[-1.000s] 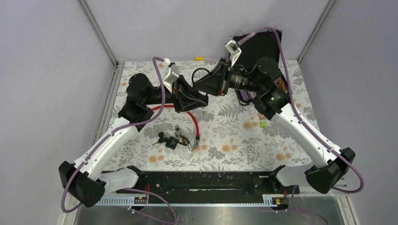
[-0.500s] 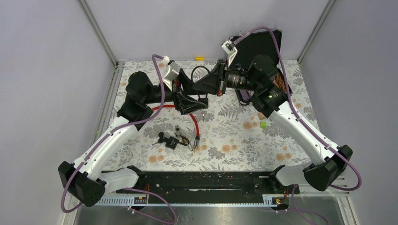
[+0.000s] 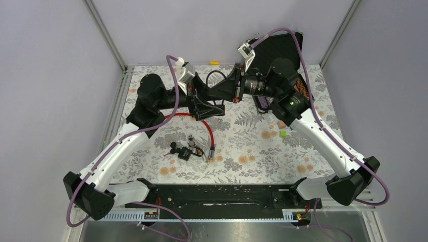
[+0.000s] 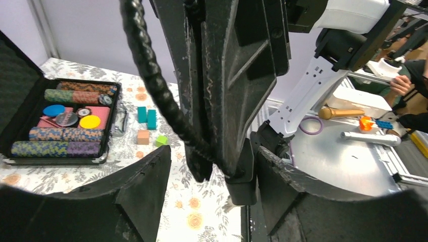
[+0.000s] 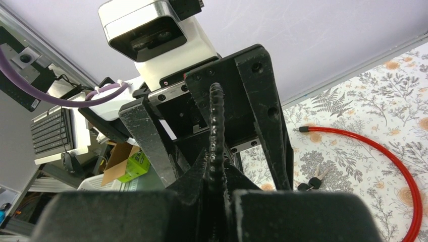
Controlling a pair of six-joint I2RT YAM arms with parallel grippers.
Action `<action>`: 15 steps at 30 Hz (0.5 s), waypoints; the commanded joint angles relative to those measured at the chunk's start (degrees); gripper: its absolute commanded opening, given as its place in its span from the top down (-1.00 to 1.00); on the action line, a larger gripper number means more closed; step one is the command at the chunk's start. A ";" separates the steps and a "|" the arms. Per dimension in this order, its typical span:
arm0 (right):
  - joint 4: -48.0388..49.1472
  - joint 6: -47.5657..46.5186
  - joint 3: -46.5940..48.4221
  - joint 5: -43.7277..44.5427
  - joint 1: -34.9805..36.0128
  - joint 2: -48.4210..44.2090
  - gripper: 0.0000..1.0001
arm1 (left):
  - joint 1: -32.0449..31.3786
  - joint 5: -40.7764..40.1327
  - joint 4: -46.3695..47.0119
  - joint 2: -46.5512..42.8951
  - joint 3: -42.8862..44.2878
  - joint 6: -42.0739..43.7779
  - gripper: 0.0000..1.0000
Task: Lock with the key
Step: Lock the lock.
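The key and the lock lie on the tabletop by the red cable, near the arms' bases, and no gripper touches them. Up in the air, the right gripper has just shut tight on a black cord, and the left gripper, close around it, has just opened and is now closing again, but holds nothing yet. So the cord seems to have passed from 1 gripper to the other, and I think the locking has not begun yet.
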 commanded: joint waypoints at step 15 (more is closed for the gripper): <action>0.66 -3.06 0.99 4.59 0.03 -3.04 0.76 | 0.58 5.01 -6.30 4.89 8.74 -1.51 1.00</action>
